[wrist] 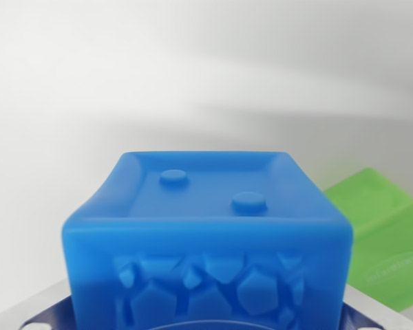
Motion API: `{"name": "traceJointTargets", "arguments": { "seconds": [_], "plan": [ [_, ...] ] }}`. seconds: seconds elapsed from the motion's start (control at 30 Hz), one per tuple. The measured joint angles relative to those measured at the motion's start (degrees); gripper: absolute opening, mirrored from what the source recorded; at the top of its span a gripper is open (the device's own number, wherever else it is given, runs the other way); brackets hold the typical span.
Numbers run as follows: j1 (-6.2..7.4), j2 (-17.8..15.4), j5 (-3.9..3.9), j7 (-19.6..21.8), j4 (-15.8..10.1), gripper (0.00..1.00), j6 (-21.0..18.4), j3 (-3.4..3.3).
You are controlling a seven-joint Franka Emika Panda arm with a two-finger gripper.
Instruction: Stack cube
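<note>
Though blurred, blue cube (206, 240) glossy — studded top; green cube (385, 234) beside.

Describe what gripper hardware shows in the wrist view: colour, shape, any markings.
Very little shows. Light grey metallic-looking parts sit at the bottom corners, with a dark blue curved piece along the lower edge. The blue cube hides the rest. No fingers, cables or markings can be made out.

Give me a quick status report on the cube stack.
Gripper fingers out of frame, state unknown. Blue cube fills the wrist view, close up. Green cube behind it on the wrist view's right, not stacked. Nothing visible between them.
</note>
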Motion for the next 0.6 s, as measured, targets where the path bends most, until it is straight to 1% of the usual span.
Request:
{"name": "traceJointTargets", "arguments": {
  "seconds": [0.6],
  "plan": [
    [-2.61, -4.0, -0.07, -11.4, -0.7, 0.00, -3.4, -0.13]
  ]
}}
